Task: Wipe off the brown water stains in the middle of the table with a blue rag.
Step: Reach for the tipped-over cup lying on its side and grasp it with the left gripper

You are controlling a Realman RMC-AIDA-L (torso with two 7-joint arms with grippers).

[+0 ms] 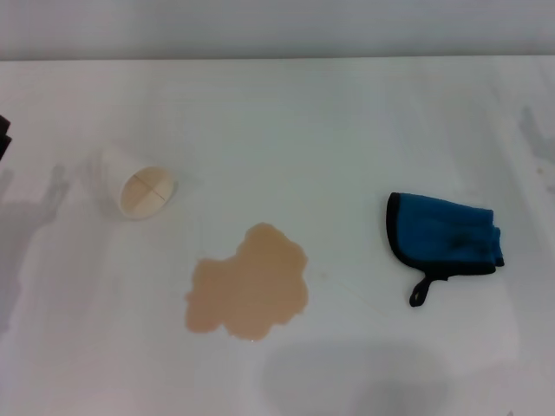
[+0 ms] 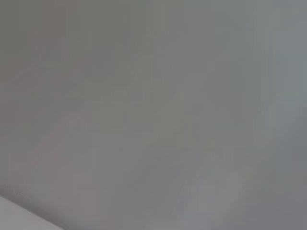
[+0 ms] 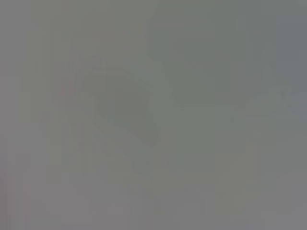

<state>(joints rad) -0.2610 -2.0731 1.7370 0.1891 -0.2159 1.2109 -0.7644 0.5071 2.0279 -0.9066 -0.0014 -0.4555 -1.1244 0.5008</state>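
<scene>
Wide plain white table (image 1: 347,121). Flat tan-brown lobed water stain puddle (image 1: 250,284) at centre, near front edge. Folded blue rag w/ black edging & loop strap (image 1: 444,240) to its right, apart, lying flat. Tipped white paper cup, beige inside (image 1: 139,188), to puddle's left, further back. Grippers: just a black tip in view at left edge; grip state & offsets can't be told.

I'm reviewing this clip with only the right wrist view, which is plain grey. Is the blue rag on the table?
Observer: Yes. The head view shows the blue rag lying flat on the right side of the table.
Operator: Is it touching the spill?
Observer: No. The brown water stains sit mid-table, apart from the rag, to its left.
Operator: Anything else there?
Observer: A white paper cup lies on its side farther left.
</scene>
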